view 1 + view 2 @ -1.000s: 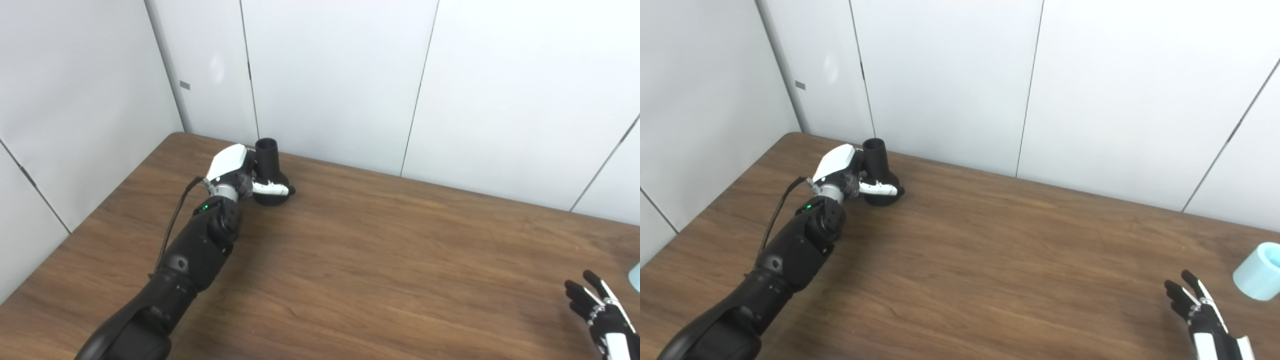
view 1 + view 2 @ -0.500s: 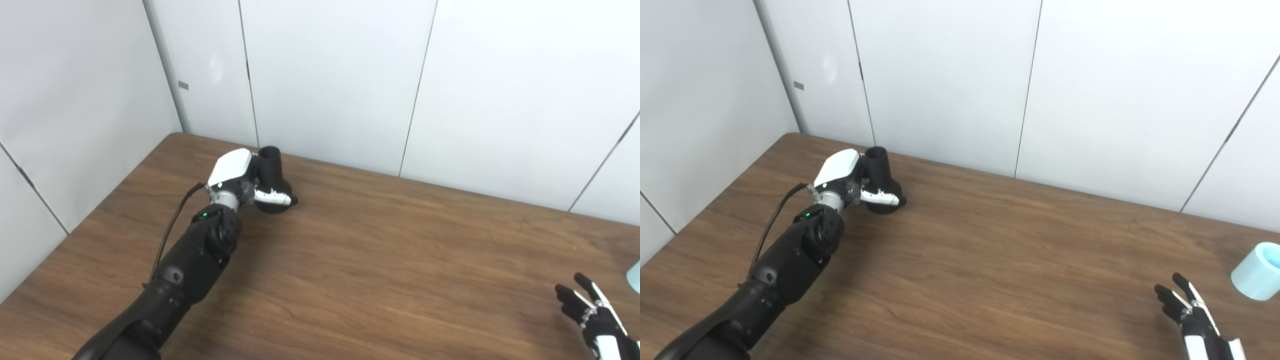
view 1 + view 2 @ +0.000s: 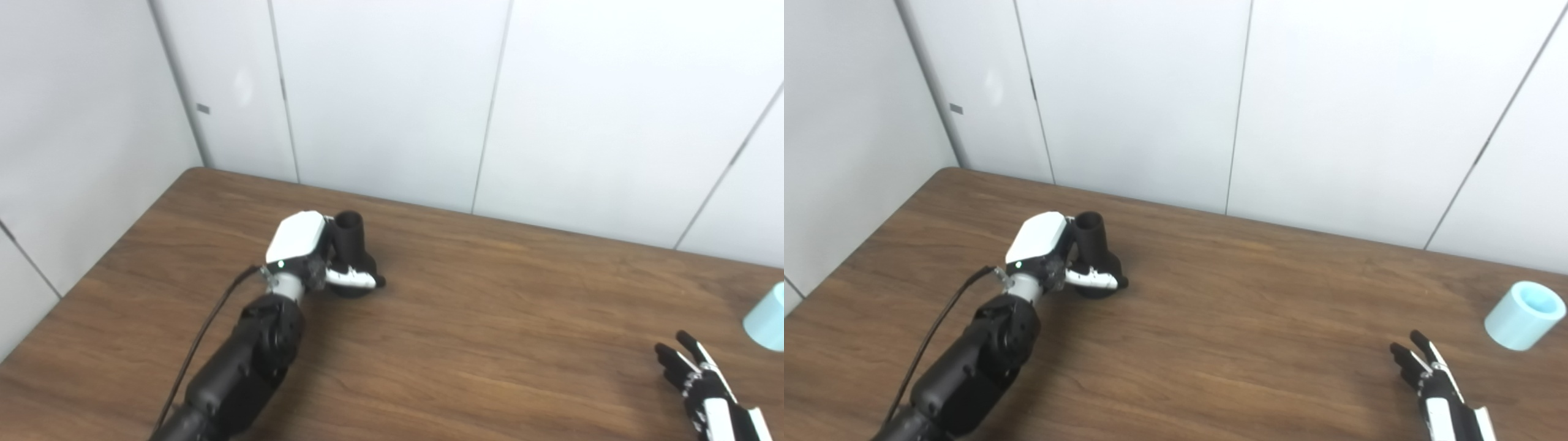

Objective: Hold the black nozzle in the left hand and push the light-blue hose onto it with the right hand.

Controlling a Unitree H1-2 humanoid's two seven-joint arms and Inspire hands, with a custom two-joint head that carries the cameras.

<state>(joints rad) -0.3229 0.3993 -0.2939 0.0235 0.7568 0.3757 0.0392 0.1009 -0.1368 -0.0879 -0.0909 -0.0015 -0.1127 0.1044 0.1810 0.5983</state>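
The black nozzle (image 3: 352, 237) stands upright on the left half of the table, narrow neck up and wide base down. My left hand (image 3: 306, 257) is shut on it, the white thumb lying across the front of the base. Whether the base touches the wood I cannot tell. The light-blue hose (image 3: 1522, 314), a short thick tube, stands on end at the far right with its opening turned up. My right hand (image 3: 1427, 373) is low at the bottom right, open with fingers spread, holding nothing, a short way left of and nearer than the hose.
The brown wooden table (image 3: 1249, 343) meets white wall panels (image 3: 1335, 110) along its far and left edges. A black cable (image 3: 202, 343) runs along my left forearm. Bare wood lies between the two hands.
The camera has shifted, bringing more of the hose into view. My left hand has drawn the nozzle away from the back wall toward me. The right hand stays open, low at the right.
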